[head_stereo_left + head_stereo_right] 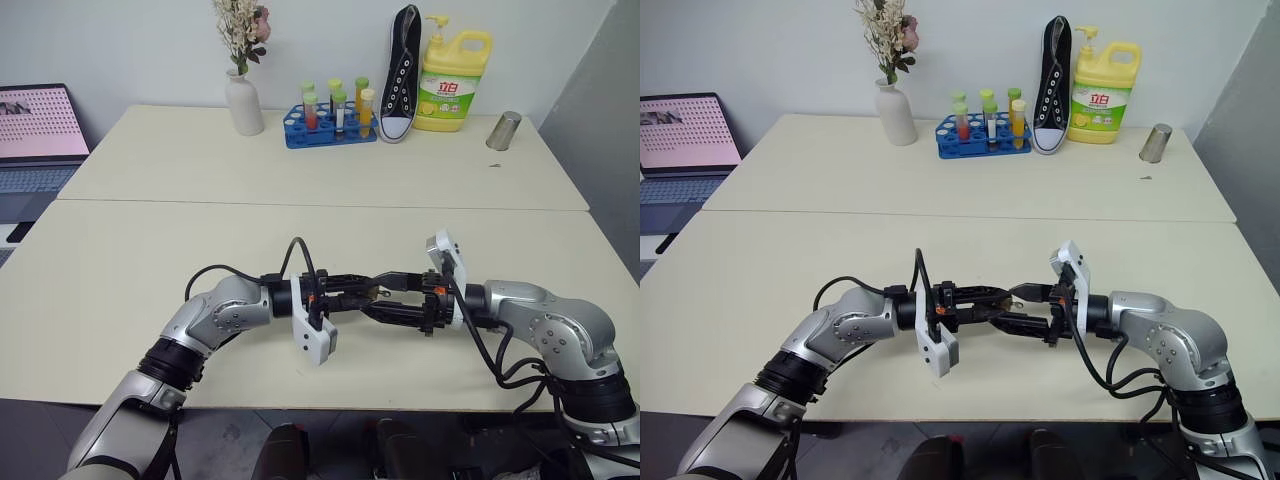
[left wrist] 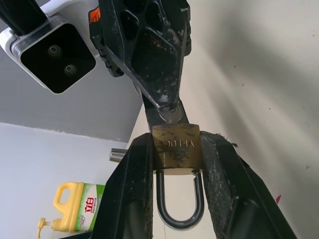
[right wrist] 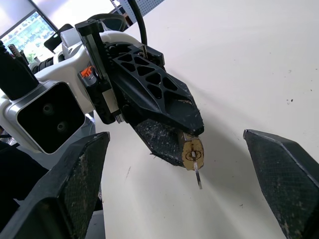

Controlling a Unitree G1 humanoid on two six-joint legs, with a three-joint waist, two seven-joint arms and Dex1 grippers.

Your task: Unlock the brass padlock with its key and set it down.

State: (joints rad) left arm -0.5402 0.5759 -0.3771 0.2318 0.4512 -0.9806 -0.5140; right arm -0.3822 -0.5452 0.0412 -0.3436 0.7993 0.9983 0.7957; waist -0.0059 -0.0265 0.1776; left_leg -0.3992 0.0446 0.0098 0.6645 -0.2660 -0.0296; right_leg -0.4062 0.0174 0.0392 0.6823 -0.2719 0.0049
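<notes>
Above the near bench (image 1: 150, 300), held in mid-air between the two arms:

- Left gripper (image 3: 187, 142): fingers closed part-way on the brass padlock (image 2: 176, 149), one pad flat against each side of the body. Gripper points toward the right arm.
- Brass padlock: small gold-yellow block clamped at the left fingertips, clear of the bench top. Its silvery shackle (image 2: 179, 209) lies between the left fingers, loop toward the wrist, both legs seated in the body. Its keyhole face (image 3: 193, 153) is turned toward the right gripper.
- Key (image 3: 198, 175): thin metal sliver sticking out of the keyhole face, with nothing gripping it.
- Right gripper (image 3: 192, 186): fingers spread wide, one on either side of the padlock and key, touching neither. Empty.

On the far bench (image 1: 480, 185), well apart from the arms:

- White vase (image 1: 243, 102) with dried flowers
- Blue rack (image 1: 325, 130) of coloured tubes
- Black sneaker (image 1: 400, 72) standing upright
- Yellow detergent bottle (image 1: 455, 85)
- Metal cup (image 1: 503, 131)

Left of the benches:

- Laptop (image 1: 35, 125), screen lit
</notes>
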